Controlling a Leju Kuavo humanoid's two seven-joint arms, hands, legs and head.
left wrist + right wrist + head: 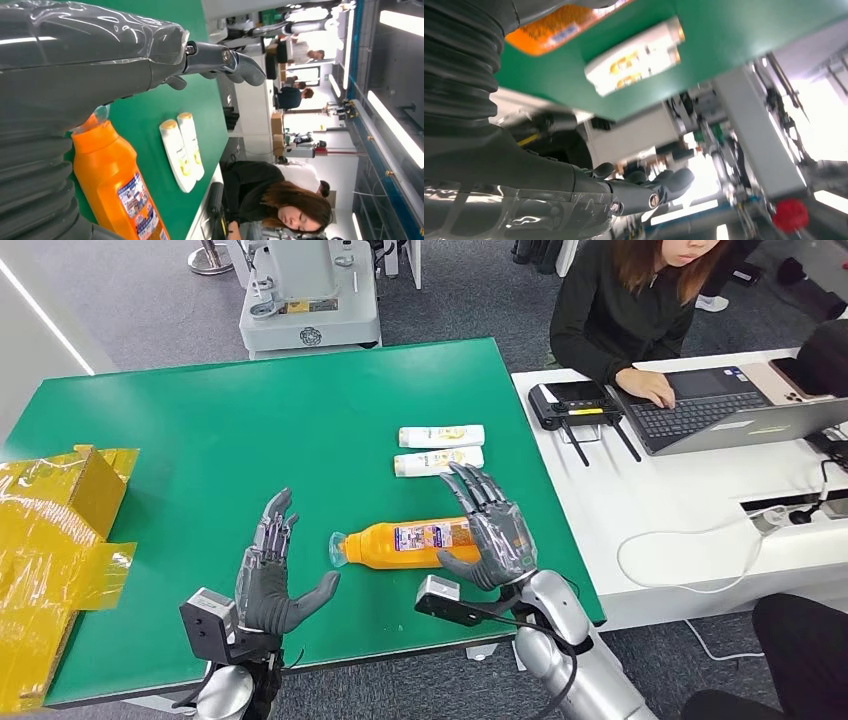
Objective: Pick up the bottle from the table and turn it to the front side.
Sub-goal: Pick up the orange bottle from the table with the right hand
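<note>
Left hand (pixel 272 575) near table (pixel 200 440) front edge, fingers spread, holding nothing, just left of bottle cap. Orange bottle (pixel 405 544) lies on its side, label up, btwn both hands. Right hand (pixel 492 530) at bottle's base end, palm against it, fingers splayed, not wrapped round. Two white tubes (pixel 440 449) lie side by side beyond. Yellow box (pixel 85 485) at table's left edge; contents can't tell.

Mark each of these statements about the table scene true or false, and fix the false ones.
1. The orange plastic bottle stands upright. False: it lies on its side on the green table.
2. Two white tubes lie side by side beyond the bottle. True.
3. The left hand grips the bottle. False: it is open, apart from the bottle's cap end.
4. The right hand is at the bottle's base end. True.
5. The yellow cardboard box sits by the laptop. False: it is at the table's left edge.
</note>
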